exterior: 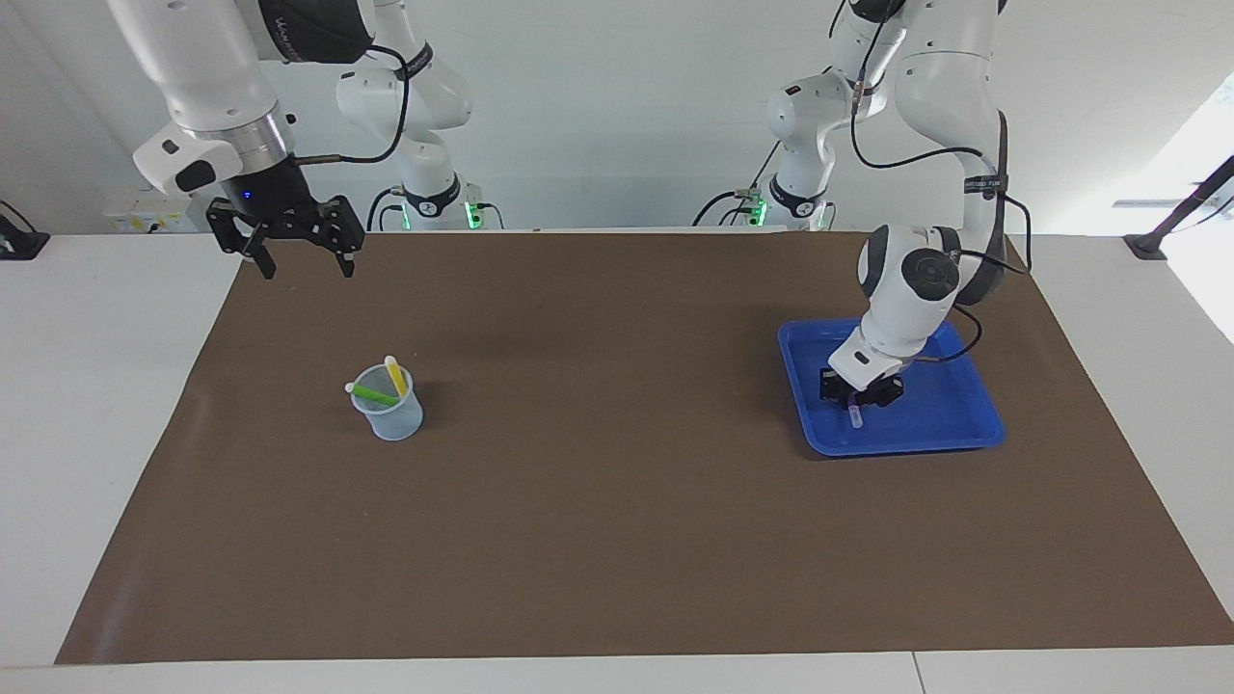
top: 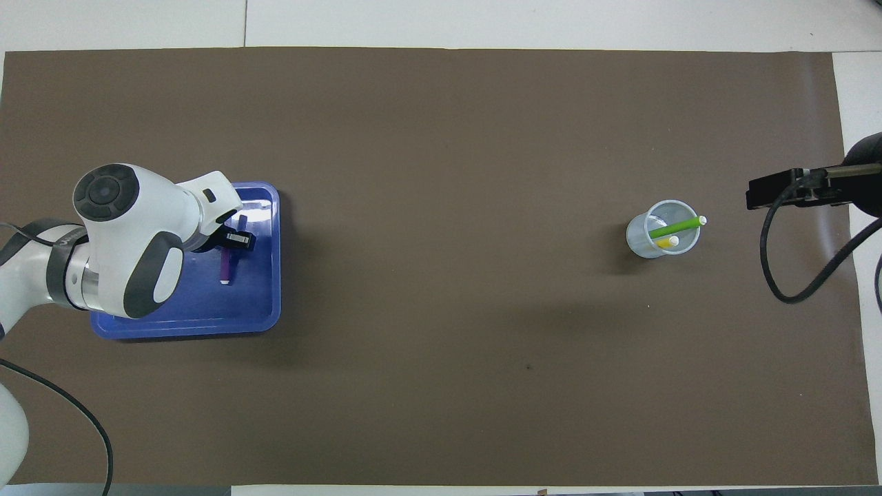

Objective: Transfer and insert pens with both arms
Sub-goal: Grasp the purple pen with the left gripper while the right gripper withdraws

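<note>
Left gripper (exterior: 856, 395), frame's right: fingers closed on purple pen (exterior: 853, 412), lying toward lower frame in tray (exterior: 925, 439). Right gripper (exterior: 301, 258), upper left: fingers spread, empty.
</note>
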You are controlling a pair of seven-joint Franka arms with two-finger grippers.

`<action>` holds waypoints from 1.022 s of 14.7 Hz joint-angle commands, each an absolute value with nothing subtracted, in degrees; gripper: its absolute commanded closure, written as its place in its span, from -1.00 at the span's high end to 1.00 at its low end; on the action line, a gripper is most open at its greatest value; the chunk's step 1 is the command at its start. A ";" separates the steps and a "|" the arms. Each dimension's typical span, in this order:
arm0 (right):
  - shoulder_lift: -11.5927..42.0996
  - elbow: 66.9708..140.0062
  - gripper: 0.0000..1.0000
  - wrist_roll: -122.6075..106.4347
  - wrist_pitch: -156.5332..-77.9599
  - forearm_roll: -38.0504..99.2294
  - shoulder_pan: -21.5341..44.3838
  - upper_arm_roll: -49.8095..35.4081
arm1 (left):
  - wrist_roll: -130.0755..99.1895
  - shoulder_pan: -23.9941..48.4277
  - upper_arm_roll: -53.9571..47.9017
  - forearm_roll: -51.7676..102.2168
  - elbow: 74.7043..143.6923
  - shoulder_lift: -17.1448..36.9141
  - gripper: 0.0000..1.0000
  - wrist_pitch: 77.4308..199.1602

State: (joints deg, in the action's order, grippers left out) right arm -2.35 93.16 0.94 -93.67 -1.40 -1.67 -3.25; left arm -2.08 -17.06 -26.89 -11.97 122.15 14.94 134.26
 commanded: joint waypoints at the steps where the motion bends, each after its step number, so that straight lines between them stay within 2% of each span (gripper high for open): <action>1: -1.14 91.49 1.00 2.37 -92.20 -2.46 -1.76 -3.69 | -2.99 -17.32 -26.63 -13.71 119.98 16.70 -1.00 132.99; 5: -1.49 92.11 1.00 2.99 -92.11 -2.55 -1.58 -3.69 | -2.99 -17.31 -26.54 -13.71 118.65 17.40 -1.00 131.75; 6: -1.49 92.11 1.00 2.99 -92.11 -2.37 -1.67 -3.69 | -2.99 -17.23 -26.54 -13.71 118.74 17.40 0.63 131.92; 7: -1.41 92.11 1.00 2.99 -92.11 -2.03 -1.67 -3.69 | -3.08 -17.31 -26.54 -13.71 118.65 17.40 1.00 131.92; 10: -1.49 92.20 1.00 2.99 -92.11 -1.85 -1.67 -3.69 | -3.16 -17.31 -26.54 -13.71 118.57 17.49 1.00 131.92; 11: -1.58 92.28 1.00 2.99 -92.11 -1.76 -1.67 -3.69 | -3.16 -17.31 -26.54 -13.71 118.56 17.49 0.88 131.92; 13: -1.58 92.55 1.00 2.99 -92.11 -1.76 -1.67 -3.69 | -3.16 -17.31 -26.54 -13.71 118.56 17.49 0.44 131.92; 15: -1.67 92.64 1.00 3.08 -92.20 -1.76 -1.67 -3.69 | -3.16 -17.31 -26.54 -13.71 118.56 17.49 -0.24 131.84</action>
State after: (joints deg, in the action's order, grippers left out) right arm -1.80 92.98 1.64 -93.07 -1.40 -1.64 -3.34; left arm -2.17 -17.22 -26.65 -12.18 119.45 16.64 132.77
